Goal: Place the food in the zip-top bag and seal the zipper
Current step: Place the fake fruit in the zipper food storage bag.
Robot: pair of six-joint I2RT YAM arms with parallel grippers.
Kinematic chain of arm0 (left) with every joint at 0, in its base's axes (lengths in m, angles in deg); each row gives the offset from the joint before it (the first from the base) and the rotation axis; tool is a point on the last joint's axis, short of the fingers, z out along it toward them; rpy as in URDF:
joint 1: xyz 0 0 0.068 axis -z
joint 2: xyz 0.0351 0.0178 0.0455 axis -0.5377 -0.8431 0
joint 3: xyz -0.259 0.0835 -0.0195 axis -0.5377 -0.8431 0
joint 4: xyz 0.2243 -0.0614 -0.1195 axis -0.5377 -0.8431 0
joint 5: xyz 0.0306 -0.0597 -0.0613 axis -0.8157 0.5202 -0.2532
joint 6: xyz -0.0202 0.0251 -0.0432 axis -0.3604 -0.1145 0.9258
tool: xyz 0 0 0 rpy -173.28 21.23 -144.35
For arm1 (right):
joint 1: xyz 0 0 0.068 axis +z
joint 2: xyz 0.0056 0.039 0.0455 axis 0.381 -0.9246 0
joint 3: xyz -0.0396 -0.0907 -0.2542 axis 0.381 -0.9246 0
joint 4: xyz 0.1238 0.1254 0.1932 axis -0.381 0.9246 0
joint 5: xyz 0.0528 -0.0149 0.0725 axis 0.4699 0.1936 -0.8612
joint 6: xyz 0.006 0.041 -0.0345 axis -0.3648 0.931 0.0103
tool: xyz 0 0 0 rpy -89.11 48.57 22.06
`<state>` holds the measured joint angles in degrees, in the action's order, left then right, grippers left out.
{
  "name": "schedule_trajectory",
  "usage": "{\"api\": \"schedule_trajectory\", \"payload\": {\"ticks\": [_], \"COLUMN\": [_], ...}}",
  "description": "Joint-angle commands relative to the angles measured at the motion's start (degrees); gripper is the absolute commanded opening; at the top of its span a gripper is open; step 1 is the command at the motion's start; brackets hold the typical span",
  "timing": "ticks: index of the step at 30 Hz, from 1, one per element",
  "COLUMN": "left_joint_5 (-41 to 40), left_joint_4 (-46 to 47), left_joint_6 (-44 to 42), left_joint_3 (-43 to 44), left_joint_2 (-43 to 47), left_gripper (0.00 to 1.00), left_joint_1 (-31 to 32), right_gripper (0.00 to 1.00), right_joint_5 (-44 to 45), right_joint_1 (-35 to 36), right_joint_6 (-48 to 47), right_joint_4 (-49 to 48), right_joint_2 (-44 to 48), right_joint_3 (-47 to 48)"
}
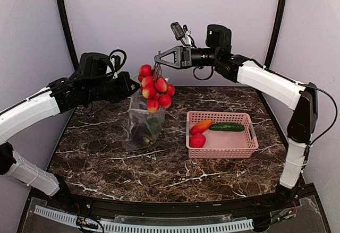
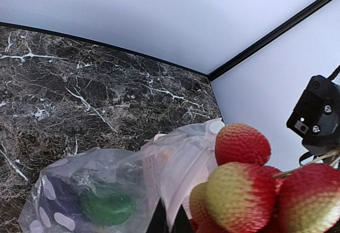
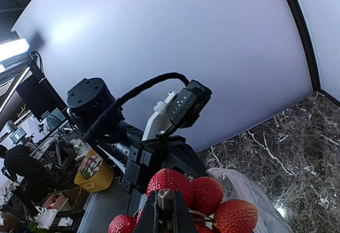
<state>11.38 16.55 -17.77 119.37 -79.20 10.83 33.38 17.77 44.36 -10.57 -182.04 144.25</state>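
My right gripper (image 1: 158,59) is shut on the brown stem of a bunch of red berries (image 1: 154,87) and holds it in the air above the mouth of the zip-top bag (image 1: 142,126). The right wrist view shows the fingers (image 3: 153,218) pinching the stem above the berries (image 3: 208,195). My left gripper (image 1: 134,88) is shut on the bag's upper edge (image 2: 178,161) and holds it up. A green pepper (image 2: 106,205) lies inside the bag. The berries (image 2: 249,188) hang right beside the bag's mouth. The zipper strip does not show clearly.
A pink lattice basket (image 1: 234,146) stands right of the bag. It holds an orange-red long piece (image 1: 201,126), a dark green cucumber (image 1: 227,127) and a red round piece (image 1: 197,140). The dark marble table (image 1: 106,158) meets the walls behind.
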Motion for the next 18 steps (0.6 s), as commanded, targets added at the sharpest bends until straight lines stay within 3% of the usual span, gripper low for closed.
{"api": "schedule_trajectory", "payload": {"ticks": [1,18], "left_joint_5": [-0.1,2.4], "left_joint_4": [2.5,3.3], "left_joint_6": [1.0,1.0], "left_joint_3": [-0.9,-1.6], "left_joint_2": [1.7,-0.7], "left_gripper": [0.01,0.01], "left_joint_1": [0.2,0.3], "right_gripper": [0.00,0.00], "right_joint_5": [1.4,14.6], "right_joint_1": [0.0,0.5], "right_joint_6": [1.4,3.7], "right_joint_4": [-4.5,3.6], "right_joint_2": [-0.9,-0.4], "right_joint_3": [-0.7,-0.9]}}
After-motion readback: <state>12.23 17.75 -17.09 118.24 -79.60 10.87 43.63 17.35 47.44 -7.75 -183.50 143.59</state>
